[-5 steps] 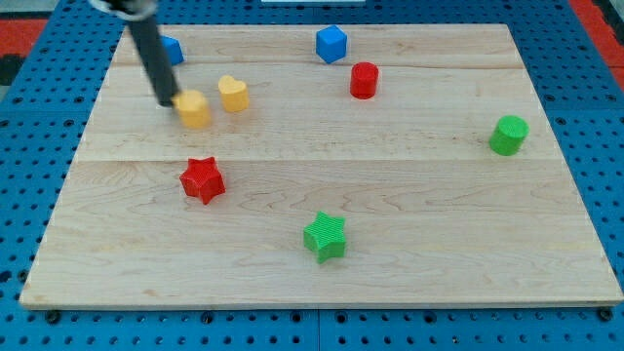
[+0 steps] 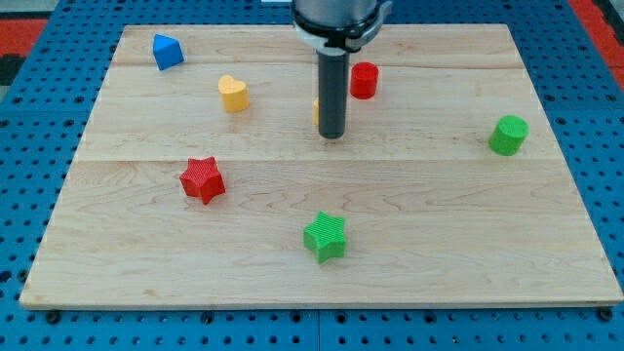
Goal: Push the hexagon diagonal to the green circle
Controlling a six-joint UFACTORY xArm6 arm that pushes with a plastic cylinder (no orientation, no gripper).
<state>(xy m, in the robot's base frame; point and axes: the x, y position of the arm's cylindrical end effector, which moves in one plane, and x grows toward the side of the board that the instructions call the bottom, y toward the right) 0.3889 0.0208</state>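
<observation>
My tip (image 2: pixel 332 135) sits upper centre on the pale wooden board (image 2: pixel 458 224); it is a bare rod, so nothing is grasped. A yellow sliver (image 2: pixel 316 109), probably the hexagon, peeks out at its left edge. The green cylinder (image 2: pixel 508 135) stands near the right edge, open board between. I count two red, two green, one blue.

A pale wooden board (image 2: pixel 195 244), made of planks joined along lines running from the view's left to its right, is laid on a blue perforated base (image 2: pixel 29 146). The base is seen around the board on the left, right and bottom. Beyond the board's top corners, red patches (image 2: pixel 19 24) are visible. The board is evenly lit.
</observation>
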